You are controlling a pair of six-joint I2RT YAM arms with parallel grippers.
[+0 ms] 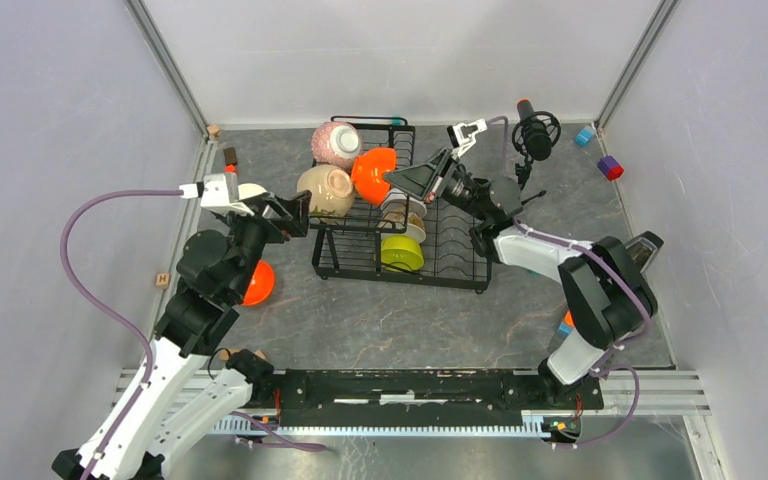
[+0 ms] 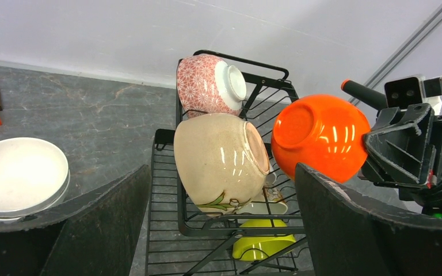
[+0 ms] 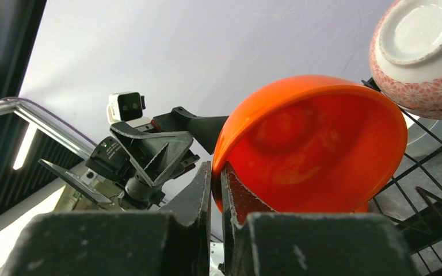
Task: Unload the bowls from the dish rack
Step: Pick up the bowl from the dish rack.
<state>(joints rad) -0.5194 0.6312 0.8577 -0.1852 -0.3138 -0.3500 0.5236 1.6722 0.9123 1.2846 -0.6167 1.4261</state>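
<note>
The right end effector (image 3: 216, 179) is clamped nearly shut on the rim of a glossy bright orange round bowl (image 3: 313, 144). It holds the bowl tipped on its side at the upper shelf of the large black wire dish rack (image 1: 452, 262), close to its neighbours. I cannot tell whether it is clear of the wires. I judge the step in hand to be pulling this bowl out. Next it needs lifting away from the two bowls beside it, carrying past the shelf edge, and setting down on the grey marbled worktop (image 1: 380, 322).

The left end effector (image 1: 296, 218) is spread fully wide and holds nothing. It faces a glazed beige round bowl (image 2: 218, 161), with no contact visible, and looks ready to take it.

The beige bowl and a pink-patterned ceramic bowl with a white foot (image 2: 207, 86) lie on their sides on the upper shelf. In the lower tray, a lime green bowl (image 1: 402, 254) and some white or cream bowls (image 1: 404, 216) stand in the slots. An empty white bowl (image 2: 20, 175) and a second orange bowl (image 1: 258, 284) sit on the worktop to the left.
</note>
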